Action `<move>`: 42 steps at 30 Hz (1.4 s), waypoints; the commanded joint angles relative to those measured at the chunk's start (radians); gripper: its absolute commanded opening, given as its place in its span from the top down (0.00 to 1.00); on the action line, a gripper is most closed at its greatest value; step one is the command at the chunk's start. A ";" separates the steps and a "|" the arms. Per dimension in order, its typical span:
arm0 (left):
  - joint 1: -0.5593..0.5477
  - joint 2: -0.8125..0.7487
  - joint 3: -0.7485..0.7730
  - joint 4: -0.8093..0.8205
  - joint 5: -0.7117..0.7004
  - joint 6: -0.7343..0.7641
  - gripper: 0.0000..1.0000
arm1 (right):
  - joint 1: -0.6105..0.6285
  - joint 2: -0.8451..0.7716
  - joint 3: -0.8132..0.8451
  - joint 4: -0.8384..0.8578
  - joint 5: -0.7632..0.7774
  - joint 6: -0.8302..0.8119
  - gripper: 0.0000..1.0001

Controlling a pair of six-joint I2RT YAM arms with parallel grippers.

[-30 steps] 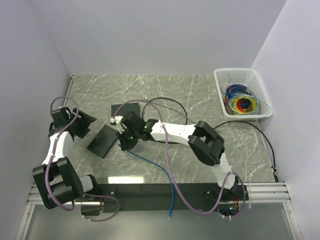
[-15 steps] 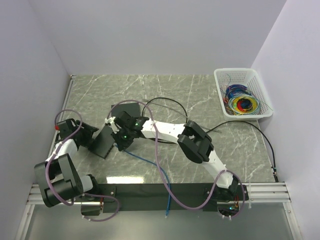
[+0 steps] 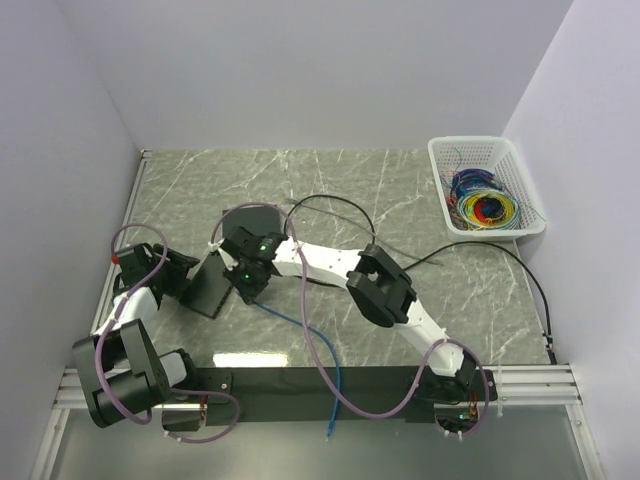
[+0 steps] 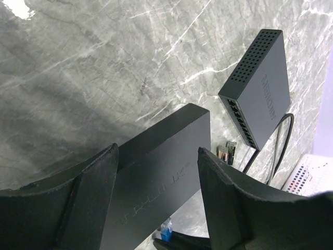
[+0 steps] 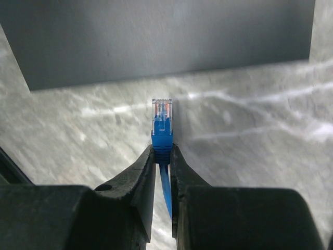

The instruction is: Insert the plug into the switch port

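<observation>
Left claw (image 4: pixel 157 156) sits low on the bench (image 3: pixel 350 180), jaws spread wide at the near switch (image 3: pixel 208 288), both fingers close by its left side. Can't tell if they actually press on it. Right claw (image 5: pixel 162 151) is closed on the plug (image 5: pixel 162 117), pinching the blue boot, with the clear tip sticking out past the fingertips. The blue cable (image 5: pixel 165 190) drops back between the fingers. The plug is off the bench surface, level, and pointed at the dark side face of that switch. It is near the face but clear of it, not in any port. The face is blurred in the right wrist view, so the ports can't be made out there. In the top view the right claw is just beside the switch's right edge, opposite the left claw. A second switch (image 4: pixel 260 94) lies flat further back, port row visible, with a black cable (image 4: pixel 281 140) looping by it. A white basket (image 3: pixel 485 145) of coloured wires (image 3: pixel 485 208) is at the far right corner, well apart.
</observation>
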 commanded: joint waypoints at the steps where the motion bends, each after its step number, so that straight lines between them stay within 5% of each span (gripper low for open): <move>1: 0.000 -0.015 -0.008 0.044 0.040 -0.008 0.33 | 0.032 0.042 0.100 -0.064 0.025 -0.001 1.00; 42: -0.052 -0.055 -0.077 0.175 0.012 0.003 0.36 | 0.093 0.211 0.375 -0.222 0.215 -0.024 1.00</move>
